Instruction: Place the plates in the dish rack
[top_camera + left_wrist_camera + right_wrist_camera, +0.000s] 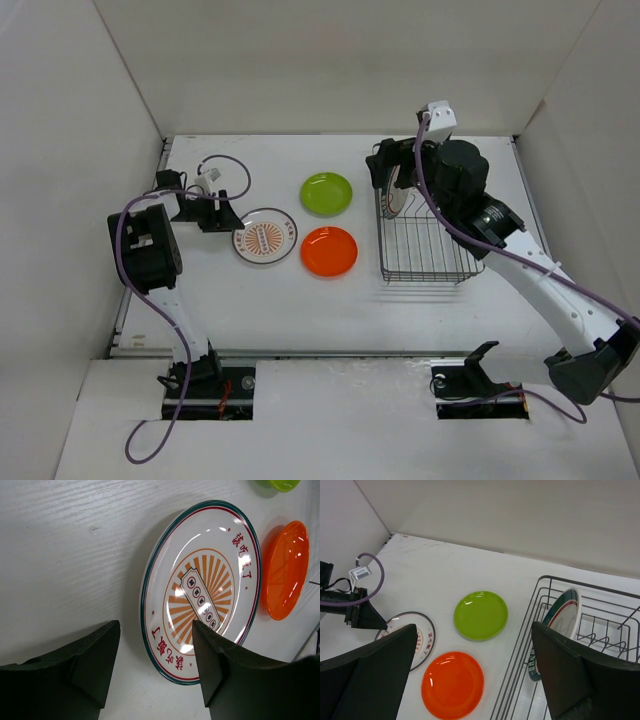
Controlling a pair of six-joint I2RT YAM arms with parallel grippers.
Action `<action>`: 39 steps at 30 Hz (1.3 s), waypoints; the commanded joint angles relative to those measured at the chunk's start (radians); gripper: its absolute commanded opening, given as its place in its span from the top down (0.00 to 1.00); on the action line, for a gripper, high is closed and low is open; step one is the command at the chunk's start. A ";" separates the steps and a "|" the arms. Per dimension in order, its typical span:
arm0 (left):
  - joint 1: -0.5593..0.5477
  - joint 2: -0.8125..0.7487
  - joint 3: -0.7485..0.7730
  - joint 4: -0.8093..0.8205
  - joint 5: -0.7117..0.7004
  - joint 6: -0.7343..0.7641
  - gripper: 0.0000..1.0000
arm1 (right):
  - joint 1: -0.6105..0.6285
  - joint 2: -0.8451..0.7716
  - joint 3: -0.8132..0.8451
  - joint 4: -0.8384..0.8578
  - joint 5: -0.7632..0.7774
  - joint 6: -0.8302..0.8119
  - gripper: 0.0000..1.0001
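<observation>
The left arm reaches low across the worktop, its tool spread astride the near rim of the sunburst plate, not pinching it.

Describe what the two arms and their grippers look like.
The left arm and right arm are built alike: slim white links joined by bulky black joint housings. A purple cable runs along each; the left one carries a small white tag. The left gripper and right gripper each have two broad, matte black, wedge-shaped fingers.
</observation>
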 commanded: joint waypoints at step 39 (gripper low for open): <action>0.056 -0.461 0.182 -0.200 0.378 0.062 1.00 | -0.024 0.056 -0.204 0.385 -0.459 0.014 0.00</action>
